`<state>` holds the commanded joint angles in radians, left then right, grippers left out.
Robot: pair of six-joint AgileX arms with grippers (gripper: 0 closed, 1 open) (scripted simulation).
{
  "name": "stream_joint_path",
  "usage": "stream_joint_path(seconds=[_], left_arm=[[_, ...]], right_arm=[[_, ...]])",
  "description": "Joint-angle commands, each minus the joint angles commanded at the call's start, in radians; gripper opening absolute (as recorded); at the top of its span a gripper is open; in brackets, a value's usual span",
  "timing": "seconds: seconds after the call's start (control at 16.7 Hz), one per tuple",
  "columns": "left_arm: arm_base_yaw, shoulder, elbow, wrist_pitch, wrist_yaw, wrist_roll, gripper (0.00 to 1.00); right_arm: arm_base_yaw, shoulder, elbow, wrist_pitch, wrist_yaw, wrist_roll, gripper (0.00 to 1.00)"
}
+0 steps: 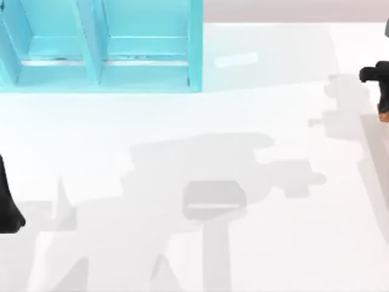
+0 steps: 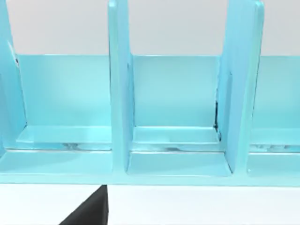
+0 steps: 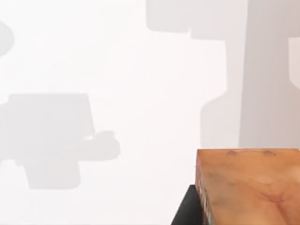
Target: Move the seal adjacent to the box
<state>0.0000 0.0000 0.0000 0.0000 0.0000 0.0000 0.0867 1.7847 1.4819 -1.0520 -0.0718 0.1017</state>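
1. Seal [image 3: 248,187]: reddish-brown block, faint orange patterning on its faces; at the table's far right edge, well apart from the box.
2. Box [image 1: 100,45]: light blue, open compartments split by upright dividers, at the table's rear left.

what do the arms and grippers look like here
Both are plain matte black with no markings or cables visible. The left gripper shows as a dark tapered shape at the table's left edge; the right gripper is a blocky black form at the right edge.
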Motion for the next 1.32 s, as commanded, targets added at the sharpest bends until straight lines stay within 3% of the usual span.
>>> stream_joint_path(seconds=[0.24,0.54,1.32], left_arm=[[0.000,0.000,0.000,0.000,0.000,0.000,1.00],[0.000,0.000,0.000,0.000,0.000,0.000,1.00],[0.000,0.000,0.000,0.000,0.000,0.000,1.00]], right_arm=[[0.010,0.017,-0.138,-0.033,0.063,0.009,0.00],[0.010,0.020,-0.149,-0.045,0.071,0.009,0.00],[0.010,0.020,-0.149,-0.045,0.071,0.009,0.98]])
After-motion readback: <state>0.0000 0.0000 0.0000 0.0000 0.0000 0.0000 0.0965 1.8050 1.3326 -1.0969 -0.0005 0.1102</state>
